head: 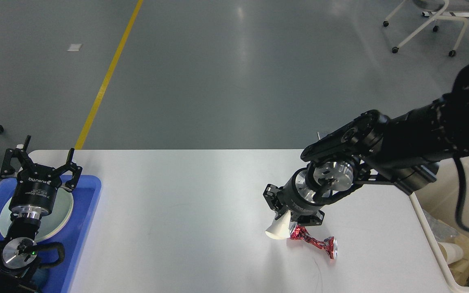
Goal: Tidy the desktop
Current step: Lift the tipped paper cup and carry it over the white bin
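The white desktop [185, 203] fills the lower middle of the head view. My right gripper [286, 221] points down over its right half, shut on a white paper cup [278, 230] that hangs tilted well above the surface. A crushed red can [315, 242] lies on the desktop. My left gripper [41, 167] is open and empty, raised over the blue tray [88, 211] at the left edge.
A white plate [57, 213] lies in the blue tray under my left arm. A cream bin [458, 228] holding paper cups and scraps stands off the desktop's right edge. A wheeled chair [426, 24] stands on the grey floor beyond.
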You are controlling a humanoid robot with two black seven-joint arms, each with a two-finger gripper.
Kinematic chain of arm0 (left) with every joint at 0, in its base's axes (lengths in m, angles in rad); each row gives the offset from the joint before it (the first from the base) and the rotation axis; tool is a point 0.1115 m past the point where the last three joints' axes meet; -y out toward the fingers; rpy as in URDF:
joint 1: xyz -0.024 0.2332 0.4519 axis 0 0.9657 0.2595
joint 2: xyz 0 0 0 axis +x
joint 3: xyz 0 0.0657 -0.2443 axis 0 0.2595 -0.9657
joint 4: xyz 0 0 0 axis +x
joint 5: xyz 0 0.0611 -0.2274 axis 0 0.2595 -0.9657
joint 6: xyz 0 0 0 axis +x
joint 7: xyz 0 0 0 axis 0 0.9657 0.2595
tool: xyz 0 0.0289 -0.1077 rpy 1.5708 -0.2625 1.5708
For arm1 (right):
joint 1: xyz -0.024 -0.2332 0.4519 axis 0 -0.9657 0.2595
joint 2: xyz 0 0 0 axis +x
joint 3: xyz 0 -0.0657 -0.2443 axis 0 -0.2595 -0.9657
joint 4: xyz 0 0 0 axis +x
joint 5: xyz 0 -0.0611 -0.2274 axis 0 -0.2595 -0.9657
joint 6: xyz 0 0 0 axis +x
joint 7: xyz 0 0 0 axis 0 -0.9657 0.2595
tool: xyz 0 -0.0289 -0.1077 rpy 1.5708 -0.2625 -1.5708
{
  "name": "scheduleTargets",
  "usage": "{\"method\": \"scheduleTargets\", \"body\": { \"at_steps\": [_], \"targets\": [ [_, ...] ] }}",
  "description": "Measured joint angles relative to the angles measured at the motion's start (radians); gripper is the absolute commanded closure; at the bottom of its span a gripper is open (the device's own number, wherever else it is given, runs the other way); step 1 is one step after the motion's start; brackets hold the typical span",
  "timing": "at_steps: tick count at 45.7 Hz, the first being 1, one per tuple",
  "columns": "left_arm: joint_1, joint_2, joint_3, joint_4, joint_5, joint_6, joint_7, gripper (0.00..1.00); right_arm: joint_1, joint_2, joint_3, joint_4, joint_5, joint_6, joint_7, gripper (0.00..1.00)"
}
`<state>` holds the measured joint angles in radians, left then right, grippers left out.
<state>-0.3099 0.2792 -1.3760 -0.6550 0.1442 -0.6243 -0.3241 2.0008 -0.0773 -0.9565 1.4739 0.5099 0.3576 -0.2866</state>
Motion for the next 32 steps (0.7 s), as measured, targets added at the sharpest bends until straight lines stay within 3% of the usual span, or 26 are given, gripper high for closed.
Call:
{"method": "scheduleTargets", "body": {
  "at_steps": [5,10,32],
  "targets": [
    [0.000,0.000,0.000,0.000,0.000,0.000,0.000,0.03,0.159,-0.047,-0.059,0.030,-0.080,0.165,-0.001,1.00],
    [0.000,0.000,0.000,0.000,0.000,0.000,-0.001,0.03,0.264,-0.057,-0.132,0.065,-0.163,0.239,-0.001,1.00],
    [0.000,0.000,0.000,0.000,0.000,0.000,-0.001,0.03,0.361,-0.132,-0.250,0.154,-0.271,0.279,0.009,1.00]
  ]
}}
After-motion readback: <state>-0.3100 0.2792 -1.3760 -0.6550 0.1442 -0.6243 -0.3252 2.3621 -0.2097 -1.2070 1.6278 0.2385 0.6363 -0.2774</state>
